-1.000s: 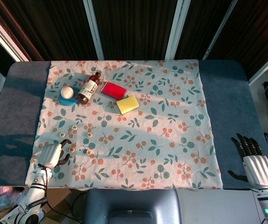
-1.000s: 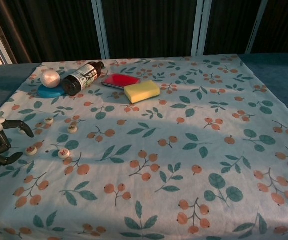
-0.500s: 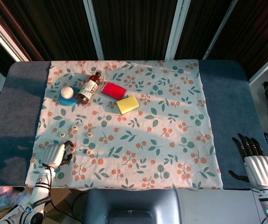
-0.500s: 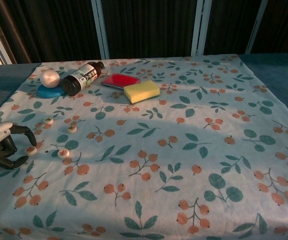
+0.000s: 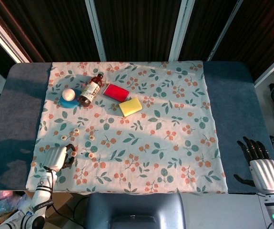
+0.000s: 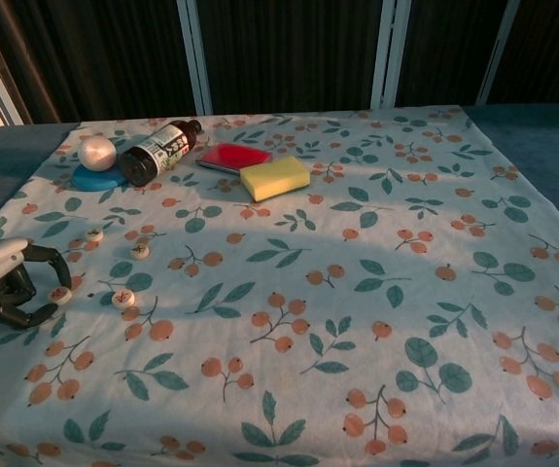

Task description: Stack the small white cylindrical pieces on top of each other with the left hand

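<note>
floral cloth over the table | left hand curled, empty? can't tell | nearest white piece touching its fingertips, others just beyond | right hand spread, idle, way off

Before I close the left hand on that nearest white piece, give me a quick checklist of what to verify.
1. Left hand beside the nearest white piece: ok, its fingers curl around it.
2. Piece actually gripped: cannot tell, contact is not clear.
3. Second piece free to stack on: ok, it lies apart on the cloth.
4. Three farther pieces undisturbed: ok, flat and separate.
5. Bottle and sponge out of the path: ok, far back.
6. Right hand clear: ok, open, off the cloth.
</note>
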### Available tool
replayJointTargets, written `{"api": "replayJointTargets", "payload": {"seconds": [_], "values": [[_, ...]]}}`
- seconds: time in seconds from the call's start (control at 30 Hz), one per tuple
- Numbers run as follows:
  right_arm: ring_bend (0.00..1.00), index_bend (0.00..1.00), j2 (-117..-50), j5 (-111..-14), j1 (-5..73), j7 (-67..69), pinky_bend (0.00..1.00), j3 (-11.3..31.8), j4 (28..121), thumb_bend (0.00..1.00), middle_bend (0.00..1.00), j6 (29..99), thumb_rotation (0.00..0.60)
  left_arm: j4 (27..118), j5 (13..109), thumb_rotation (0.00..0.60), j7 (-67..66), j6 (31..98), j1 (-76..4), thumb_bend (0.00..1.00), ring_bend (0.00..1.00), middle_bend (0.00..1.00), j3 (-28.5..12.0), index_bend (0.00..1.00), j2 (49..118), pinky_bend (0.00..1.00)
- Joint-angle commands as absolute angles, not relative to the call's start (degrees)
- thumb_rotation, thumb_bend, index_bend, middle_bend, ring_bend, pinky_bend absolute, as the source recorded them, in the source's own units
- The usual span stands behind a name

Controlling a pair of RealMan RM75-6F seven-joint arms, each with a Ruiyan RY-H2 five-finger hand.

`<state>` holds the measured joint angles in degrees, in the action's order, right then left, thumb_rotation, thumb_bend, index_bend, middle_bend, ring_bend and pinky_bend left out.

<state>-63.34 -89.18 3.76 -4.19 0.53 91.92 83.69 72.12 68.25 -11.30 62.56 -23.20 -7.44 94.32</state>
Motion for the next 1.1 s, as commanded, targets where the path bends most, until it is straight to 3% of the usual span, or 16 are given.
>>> {"api": "replayJointTargets", "payload": {"seconds": [0.03, 0.6, 1.1], "values": [[0.0, 0.0, -63.3, -89.2, 3.7, -4.1, 0.0, 0.6, 91.9, 0.15, 0.0, 83.8, 0.6, 71.9, 68.1, 0.6, -11.0, 62.3, -23.3, 0.4, 1.0, 1.0, -7.5, 0.46, 94.4, 1.0], [0.0, 0.0, -63.5, -89.6, 3.8, -4.4, 0.0, 0.4, 91.9, 0.15, 0.0, 83.6, 0.6, 80.1, 70.0, 0.6, -14.3, 64.5, -25.0, 0.4, 1.0, 1.0, -8.4, 0.5, 93.9, 1.0], [0.0, 0.0, -63.0, -89.6, 3.5, -3.1, 0.0, 0.5, 91.6, 0.15, 0.0, 84.3, 0.6, 79.8, 68.2, 0.6, -19.8, 63.8, -27.1, 0.4, 1.0, 1.0, -7.9, 0.5, 97.7, 1.0]]}}
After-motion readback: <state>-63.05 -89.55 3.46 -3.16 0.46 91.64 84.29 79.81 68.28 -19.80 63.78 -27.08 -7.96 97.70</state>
